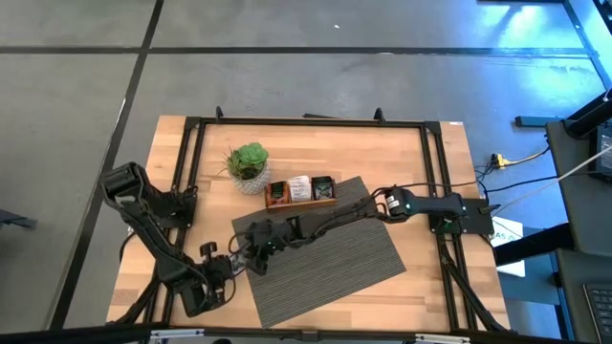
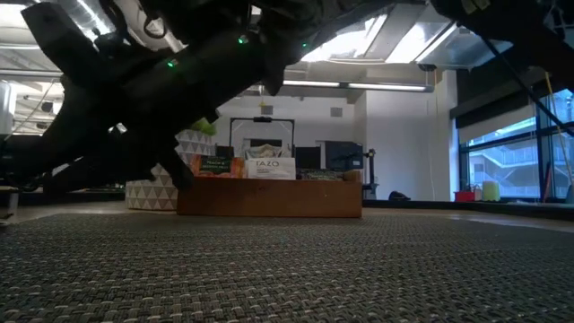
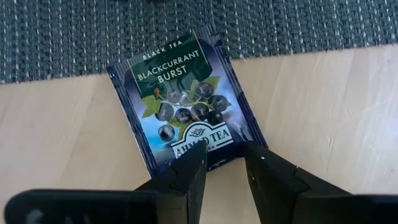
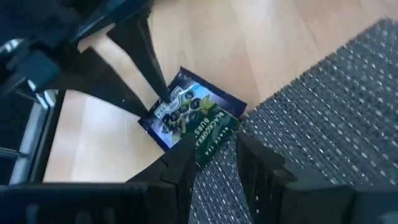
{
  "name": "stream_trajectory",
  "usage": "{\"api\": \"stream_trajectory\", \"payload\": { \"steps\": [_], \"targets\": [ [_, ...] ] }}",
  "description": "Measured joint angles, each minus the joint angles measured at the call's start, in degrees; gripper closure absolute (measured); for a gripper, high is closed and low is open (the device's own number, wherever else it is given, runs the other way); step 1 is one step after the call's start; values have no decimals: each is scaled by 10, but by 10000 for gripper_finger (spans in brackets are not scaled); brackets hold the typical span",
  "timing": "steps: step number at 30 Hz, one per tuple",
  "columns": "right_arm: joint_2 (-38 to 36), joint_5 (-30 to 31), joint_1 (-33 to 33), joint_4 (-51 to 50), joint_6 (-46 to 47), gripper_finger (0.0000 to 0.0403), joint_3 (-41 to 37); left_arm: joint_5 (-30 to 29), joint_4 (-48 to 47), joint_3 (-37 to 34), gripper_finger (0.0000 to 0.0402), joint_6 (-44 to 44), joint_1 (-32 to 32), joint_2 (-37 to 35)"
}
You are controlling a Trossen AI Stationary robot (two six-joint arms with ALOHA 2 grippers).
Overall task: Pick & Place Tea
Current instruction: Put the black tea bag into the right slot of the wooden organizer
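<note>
One tea sachet [image 3: 180, 99], dark blue with a blackcurrant print, lies on the bare wood with one corner over the edge of the grey woven mat [image 3: 280, 25]. My left gripper [image 3: 225, 165] points steeply down at the sachet's logo end, its fingers a little apart. My right gripper [image 4: 214, 155] slants down over the opposite end of the same sachet [image 4: 193, 118], also open, with that end showing in the gap between its fingers. More sachets [image 2: 269, 167] stand upright in the wooden tray [image 1: 299, 191]. My left gripper has its two fingertips [image 3: 196, 155] at the sachet's logo edge [image 3: 217, 152], coming from above at a steep slant. The right wrist view shows both tips at that end [image 4: 163, 104], a little apart. I cannot tell whether they touch it or stand just above it.
A small green potted plant [image 1: 249, 162] stands at the far left, beside the tray. The mat [image 1: 330, 253] covers the middle of the table. A black frame [image 1: 191, 143] runs around the tabletop. Both arms crowd the mat's left corner.
</note>
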Motion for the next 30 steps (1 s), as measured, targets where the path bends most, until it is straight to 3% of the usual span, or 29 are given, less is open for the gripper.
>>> {"api": "stream_trajectory", "payload": {
  "steps": [10, 18, 23, 27, 30],
  "targets": [
    [7, -14, 1, 7, -13, 278, 1, -17, 2, 0, 292, 0, 0, 0],
    [7, -16, 2, 10, 22, 202, 1, -31, 2, 1, 292, 24, 4, 0],
    [7, -46, 4, 2, 6, 166, 1, -31, 2, 1, 292, 26, 12, 0],
    [7, 2, 10, -11, 30, 161, -3, -31, 2, 1, 292, 26, 14, 0],
    [7, 3, 9, -24, 36, 166, -3, -31, 2, 1, 292, 26, 14, 0]
  ]
}}
